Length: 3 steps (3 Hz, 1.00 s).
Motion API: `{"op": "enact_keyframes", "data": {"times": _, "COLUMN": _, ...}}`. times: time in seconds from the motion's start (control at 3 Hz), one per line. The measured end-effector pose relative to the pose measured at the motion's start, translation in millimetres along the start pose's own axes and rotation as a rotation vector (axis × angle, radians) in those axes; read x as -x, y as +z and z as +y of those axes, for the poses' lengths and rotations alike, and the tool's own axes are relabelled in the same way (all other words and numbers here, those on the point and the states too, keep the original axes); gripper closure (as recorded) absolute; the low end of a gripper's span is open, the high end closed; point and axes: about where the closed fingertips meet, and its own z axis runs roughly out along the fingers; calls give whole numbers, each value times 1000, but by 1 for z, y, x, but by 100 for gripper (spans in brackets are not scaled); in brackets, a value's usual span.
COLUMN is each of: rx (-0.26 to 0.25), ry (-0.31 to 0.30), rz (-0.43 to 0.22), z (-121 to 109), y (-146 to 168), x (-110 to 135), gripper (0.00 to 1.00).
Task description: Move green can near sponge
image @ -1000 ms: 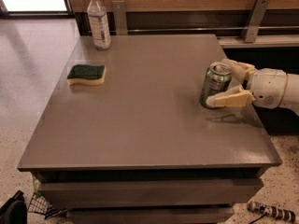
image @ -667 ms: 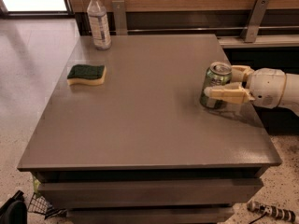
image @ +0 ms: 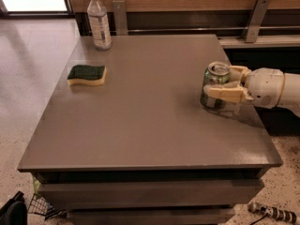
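Note:
The green can (image: 214, 81) stands upright near the right edge of the grey table (image: 140, 125), silver top showing. My gripper (image: 224, 82) reaches in from the right and is shut on the can, one cream finger (image: 224, 92) across its front, the other behind it. The sponge (image: 86, 74), dark green top over a pale yellow body, lies flat on the left part of the table, far from the can.
A clear plastic bottle (image: 99, 21) stands at the table's back left corner. A rail with metal brackets (image: 255, 18) runs behind the table. A dark object (image: 13, 211) and a cable end (image: 272, 212) lie on the floor in front.
The near finger has moved in from beside the can's base to lie across its front, closing on it. The can has stayed in place.

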Motion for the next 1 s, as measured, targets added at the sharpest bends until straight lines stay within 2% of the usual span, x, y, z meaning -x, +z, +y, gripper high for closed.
{"op": "enact_keyframes", "data": {"times": 0.33, "rx": 4, "ry": -1, "rz": -1, "z": 1, "y": 2, "x": 1, "gripper": 100}}
{"op": "enact_keyframes", "data": {"times": 0.67, "rx": 19, "ry": -3, "rz": -1, "z": -4, "y": 14, "x": 13, "gripper": 100}}
{"op": "enact_keyframes", "data": {"times": 1.0, "rx": 66, "ry": -1, "rz": -8, "z": -13, "y": 69, "x": 55, "gripper": 100}}
